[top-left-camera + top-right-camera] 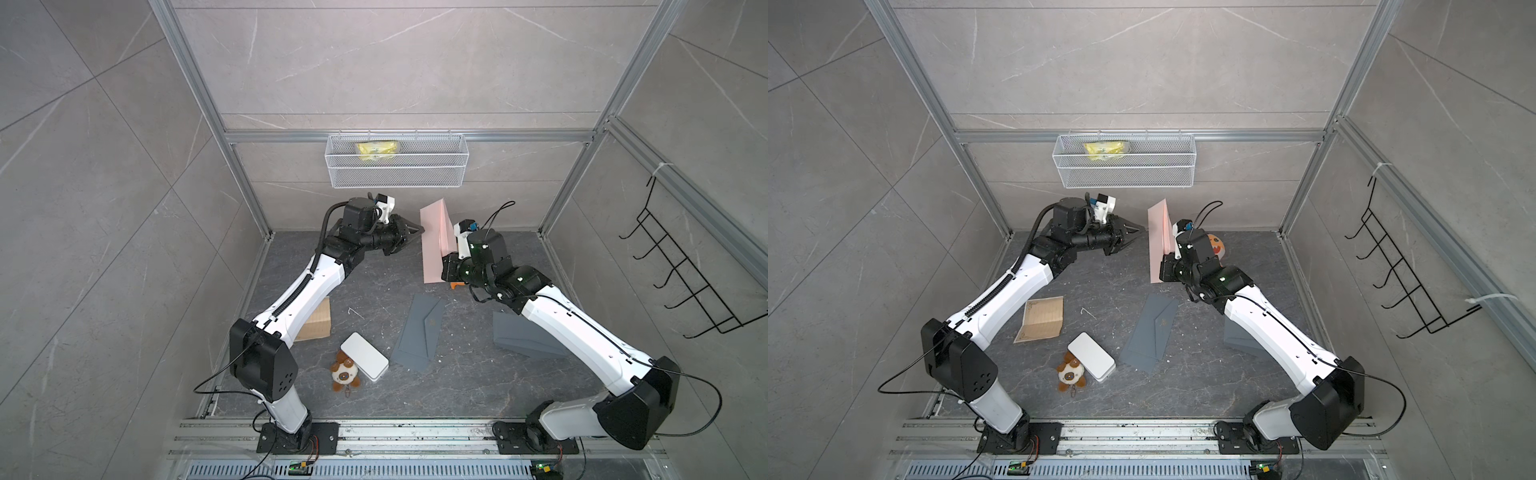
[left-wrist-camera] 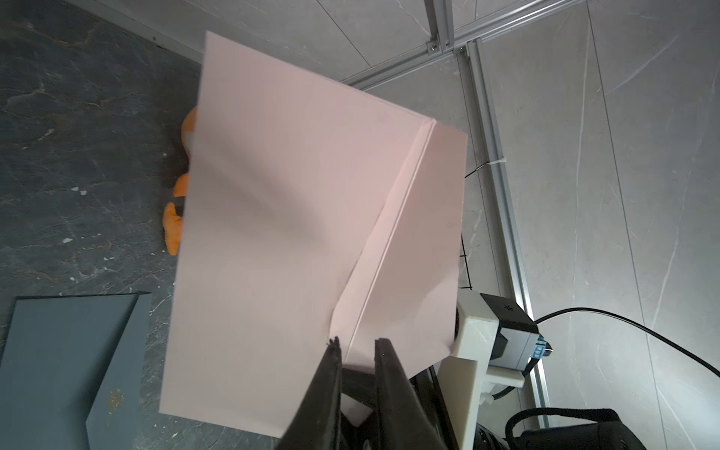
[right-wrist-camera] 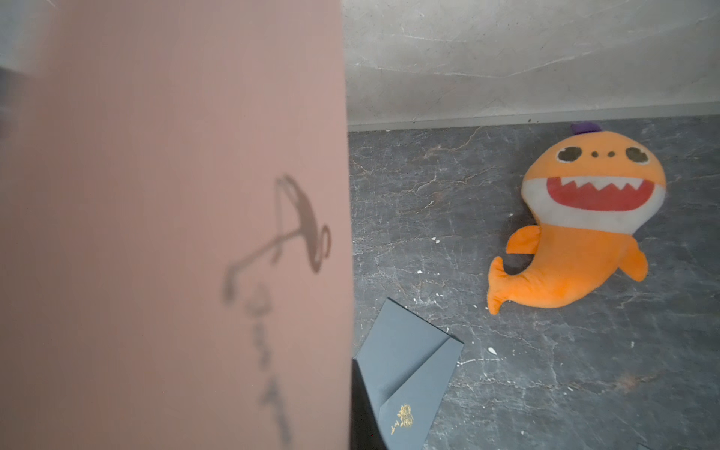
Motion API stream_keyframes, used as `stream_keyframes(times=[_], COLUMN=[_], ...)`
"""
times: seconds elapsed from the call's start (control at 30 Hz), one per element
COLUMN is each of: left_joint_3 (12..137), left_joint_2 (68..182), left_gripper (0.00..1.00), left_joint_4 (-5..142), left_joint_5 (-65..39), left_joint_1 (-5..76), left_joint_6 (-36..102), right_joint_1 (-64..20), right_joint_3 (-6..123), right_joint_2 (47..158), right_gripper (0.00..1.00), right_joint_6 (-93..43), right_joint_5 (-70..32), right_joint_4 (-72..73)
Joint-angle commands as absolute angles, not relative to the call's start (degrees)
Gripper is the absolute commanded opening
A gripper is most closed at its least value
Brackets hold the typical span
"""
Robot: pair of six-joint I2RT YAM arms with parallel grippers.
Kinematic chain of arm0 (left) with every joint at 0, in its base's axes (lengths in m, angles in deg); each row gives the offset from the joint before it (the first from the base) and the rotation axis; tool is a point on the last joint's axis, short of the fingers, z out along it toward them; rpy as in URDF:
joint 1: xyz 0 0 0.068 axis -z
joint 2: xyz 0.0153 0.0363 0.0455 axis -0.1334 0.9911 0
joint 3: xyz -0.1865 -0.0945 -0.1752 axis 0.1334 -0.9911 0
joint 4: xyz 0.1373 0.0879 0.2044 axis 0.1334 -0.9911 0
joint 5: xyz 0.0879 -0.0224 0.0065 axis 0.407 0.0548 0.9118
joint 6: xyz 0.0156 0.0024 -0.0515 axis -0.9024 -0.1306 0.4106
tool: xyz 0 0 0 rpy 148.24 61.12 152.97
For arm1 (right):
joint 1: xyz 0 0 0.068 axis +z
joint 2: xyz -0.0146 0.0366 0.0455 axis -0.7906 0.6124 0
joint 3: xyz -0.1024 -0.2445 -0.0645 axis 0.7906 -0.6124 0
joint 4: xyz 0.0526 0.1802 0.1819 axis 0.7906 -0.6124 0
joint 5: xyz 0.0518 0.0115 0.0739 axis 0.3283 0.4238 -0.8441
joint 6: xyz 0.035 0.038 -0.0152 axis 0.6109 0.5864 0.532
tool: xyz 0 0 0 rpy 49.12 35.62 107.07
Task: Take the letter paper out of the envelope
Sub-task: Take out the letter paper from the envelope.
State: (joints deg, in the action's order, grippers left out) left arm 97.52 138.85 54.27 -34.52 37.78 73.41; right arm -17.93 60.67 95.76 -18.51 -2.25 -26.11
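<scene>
Right gripper (image 1: 445, 257) pinched the envelope (image 2: 272, 214) upright; left gripper (image 2: 358, 345), barely parted at the flap (image 2: 420, 233) (gripping? dunno), needed to fish out the paper imo.

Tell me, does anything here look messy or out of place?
Yes. Small white crumbs litter the dark stone tabletop. A brown plush dog lies partly under a white rectangular box, and an orange plush shark lies there too. The right tool holds a pink paper envelope upright.
</scene>
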Motion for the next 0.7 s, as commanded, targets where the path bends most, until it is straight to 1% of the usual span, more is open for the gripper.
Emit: stream_keyframes(times=[0.0,0.1,0.23,0.67], left_joint_3=[101.10,103.01,104.16,106.22], left_joint_2=[140.20,141.35,142.08,142.73], left_gripper=[0.16,0.12,0.10,0.08], left_joint_4=[54.35,53.50,51.68,45.57], left_joint_5=[-34.37,-34.54,-34.18,-31.48], left_joint_1=[38.24,39.24,39.99,42.11], left_joint_6=[73.56,73.44,72.21,67.58], right_joint_1=[-16.67,-15.71,-15.13,-14.35], right_joint_3=[62.75,63.41,64.06,67.67], right_joint_2=[96.78,97.27,97.54,99.70], right_gripper=[0.00,0.00,0.00,0.00], right_joint_6=[-21.21,-21.83,-22.18,-22.27], right_joint_5=[1.38,1.66,1.46,1.10], right_joint_4=[-27.42,-27.90,-28.14,-31.83])
